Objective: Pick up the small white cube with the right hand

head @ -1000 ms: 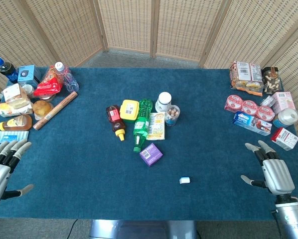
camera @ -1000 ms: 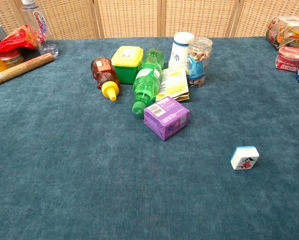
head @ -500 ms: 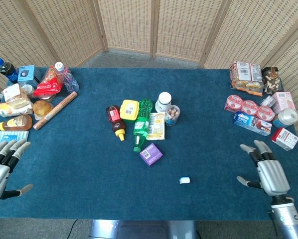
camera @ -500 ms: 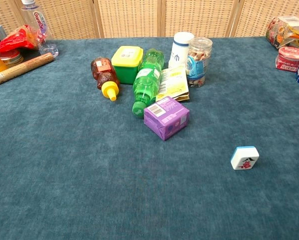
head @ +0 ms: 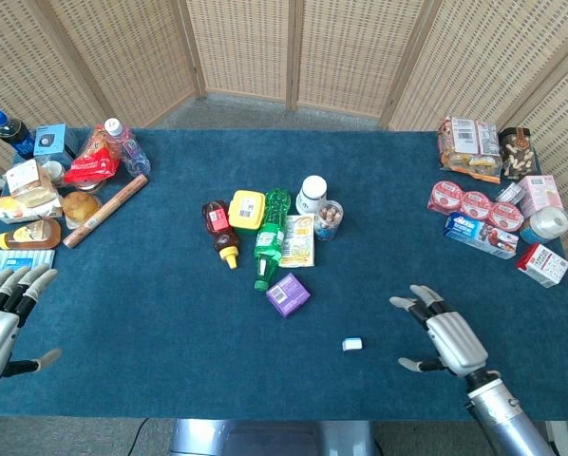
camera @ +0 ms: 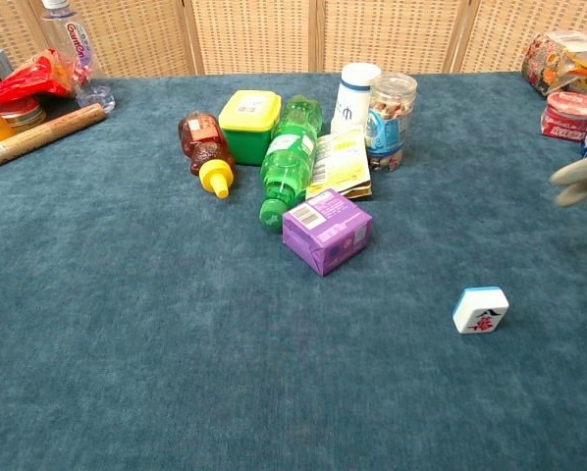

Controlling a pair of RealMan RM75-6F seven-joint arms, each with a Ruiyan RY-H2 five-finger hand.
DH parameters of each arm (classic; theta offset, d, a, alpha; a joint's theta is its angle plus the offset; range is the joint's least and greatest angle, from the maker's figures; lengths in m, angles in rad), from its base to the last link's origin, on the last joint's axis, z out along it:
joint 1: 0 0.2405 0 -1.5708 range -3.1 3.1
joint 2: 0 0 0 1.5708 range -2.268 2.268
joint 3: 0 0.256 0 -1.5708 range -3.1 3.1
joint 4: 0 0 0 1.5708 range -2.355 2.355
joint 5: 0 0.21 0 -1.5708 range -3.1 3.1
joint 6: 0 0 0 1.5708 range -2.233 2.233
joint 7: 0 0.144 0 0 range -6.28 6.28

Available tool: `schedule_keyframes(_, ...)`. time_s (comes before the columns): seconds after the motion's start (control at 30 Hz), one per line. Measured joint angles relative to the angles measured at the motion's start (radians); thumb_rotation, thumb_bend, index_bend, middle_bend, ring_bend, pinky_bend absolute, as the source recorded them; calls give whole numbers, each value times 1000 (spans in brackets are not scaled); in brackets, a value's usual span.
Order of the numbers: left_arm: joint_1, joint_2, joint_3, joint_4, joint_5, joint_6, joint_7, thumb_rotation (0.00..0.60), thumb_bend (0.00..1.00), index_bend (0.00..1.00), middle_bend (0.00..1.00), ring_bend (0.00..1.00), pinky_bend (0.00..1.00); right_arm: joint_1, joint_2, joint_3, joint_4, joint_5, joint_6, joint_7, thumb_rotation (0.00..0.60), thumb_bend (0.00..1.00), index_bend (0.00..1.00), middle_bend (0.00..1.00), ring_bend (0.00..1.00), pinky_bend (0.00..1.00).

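At the far left edge of the blue surface [head: 151, 285], well to the left of the small white cube [head: 352, 344], the left hand [head: 1, 318] hovers with its fingers spread apart and nothing in them. Nearer the middle, up and left of the cube, a cluster lies together: a brown sauce bottle [head: 220, 228] with a yellow cap, a yellow box [head: 247, 209], a green bottle [head: 270, 237] on its side and a purple box [head: 288, 294], the purple box being the closest of these to the cube. The cube itself rests alone on the surface, touching nothing; the chest view shows red marks on its face. Just to the right of the cube, apart from it, the right hand [head: 443, 336] is held wide, fingers splayed, holding nothing.
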Motion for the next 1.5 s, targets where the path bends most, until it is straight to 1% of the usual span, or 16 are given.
schedule_keyframes(0.13, 1, -1, 0, 0, -1, 1, 2, 600, 2, 0, 0, 0, 0, 21, -28, -8, 10, -15, -26, -10, 600, 3, 193, 236, 0, 0)
schedule_keyframes(0.3, 2, 0, -1, 0, -3, 4, 3, 600, 2, 0, 0, 0, 0, 53, -63, -11, 31, -12, -68, -15, 600, 0, 211, 187, 0, 0)
schedule_keyframes(0.43, 0, -2, -1, 2, -7, 0, 6, 600, 2, 0, 0, 0, 0, 71, -86, -7, 43, -7, -83, -14, 600, 0, 220, 181, 0, 0)
schedule_keyframes(0.9, -5, -8, -4, 7, -23, -9, 10, 600, 1, 0, 0, 0, 0, 110, -165, -13, 94, 7, -112, 2, 600, 0, 280, 182, 0, 0)
schedule_keyframes(1.4, -7, -8, -5, 11, -33, -12, 10, 600, 1, 0, 0, 0, 0, 131, -220, -4, 155, 51, -129, 10, 600, 0, 327, 196, 0, 0)
schedule_keyframes(1.5, -7, -8, -5, 11, -35, -13, 9, 600, 1, 0, 0, 0, 0, 133, -229, -1, 167, 61, -129, 12, 600, 2, 349, 203, 0, 0)
